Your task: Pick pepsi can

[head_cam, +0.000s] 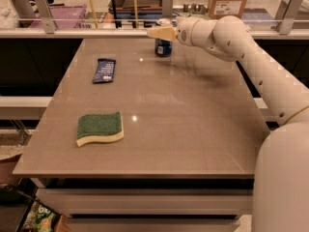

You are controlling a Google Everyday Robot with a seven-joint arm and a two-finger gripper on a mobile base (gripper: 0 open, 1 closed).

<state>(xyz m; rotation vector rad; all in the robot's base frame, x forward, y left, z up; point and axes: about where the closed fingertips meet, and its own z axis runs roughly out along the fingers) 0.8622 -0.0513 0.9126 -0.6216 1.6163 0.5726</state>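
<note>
The pepsi can (163, 48) stands upright near the far edge of the brown table (193, 129), blue with white markings. My gripper (158, 33) reaches in from the right at the end of the white arm (251, 57). It sits at the height of the can's top and covers the can's upper part. The can rests on the table.
A flat dark-blue snack packet (104, 70) lies at the far left of the table. A green and yellow sponge (100, 128) lies near the front left. A rail with posts, bins and boxes runs behind the far edge.
</note>
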